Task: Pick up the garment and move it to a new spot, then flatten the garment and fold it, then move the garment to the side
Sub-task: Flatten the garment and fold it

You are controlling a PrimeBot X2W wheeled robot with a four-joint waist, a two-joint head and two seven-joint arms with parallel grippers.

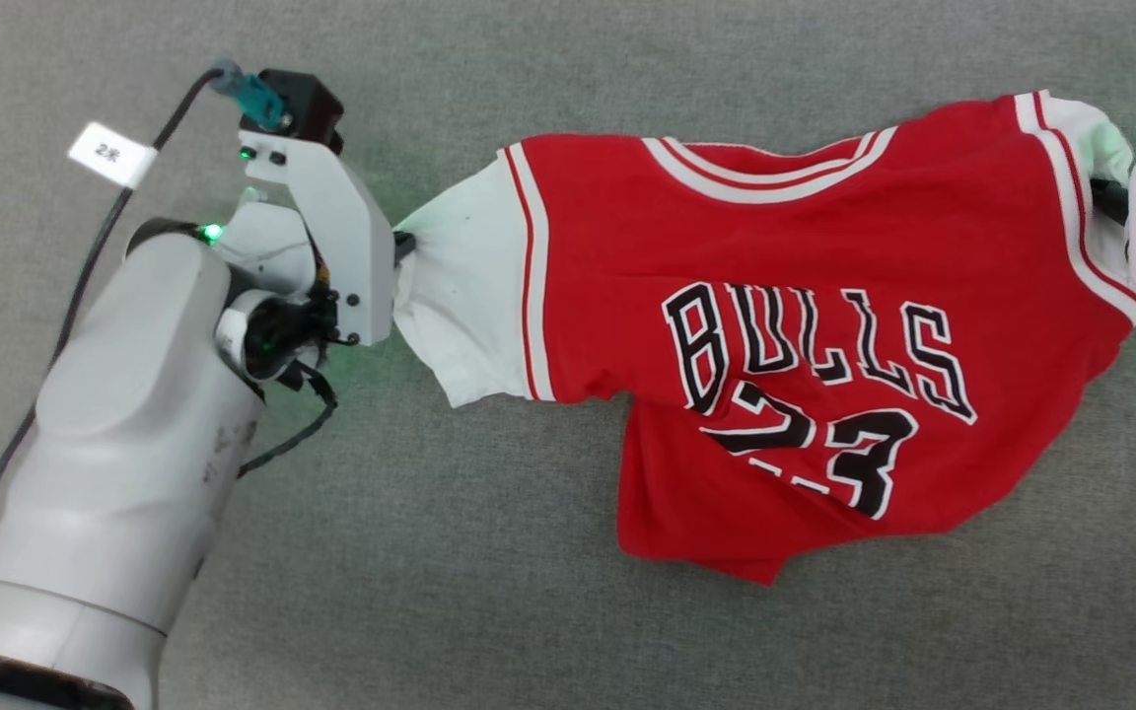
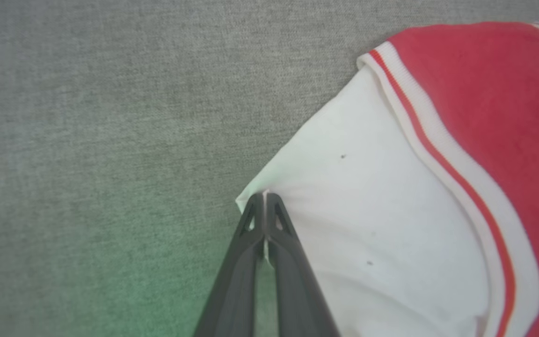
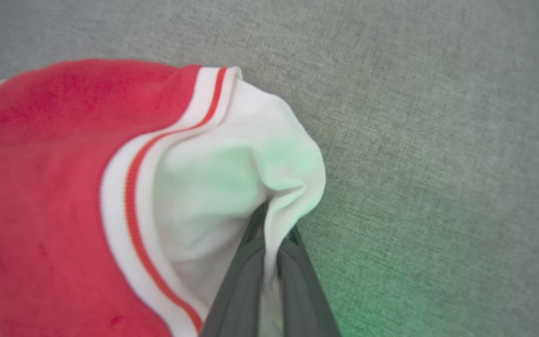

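The soft red knit shirt (image 1: pixel 627 296), black "BULLS 23" print outlined white, stretches sideways across the grey woven worktop (image 1: pixel 489 592). Its collar points away from the robot and its hem is rumpled. The left pincer (image 2: pixel 265 199) is clenched on one white sleeve (image 2: pixel 367 224), the right pincer (image 3: pixel 269 224) on the other sleeve (image 3: pixel 213 196).

1. The garment (image 1: pixel 775 325) stretches crosswise over the surface (image 1: pixel 489 611) before me, collar on its far side, hem on its near side.
2. My left gripper (image 2: pixel 265 202) is at the garment's left end, clamped on the edge there.
3. My right gripper (image 3: pixel 269 229) is at the garment's right end, cloth pinched between its fingers.
4. A label (image 1: pixel 111 154) sits well left of the garment, beyond my left gripper.
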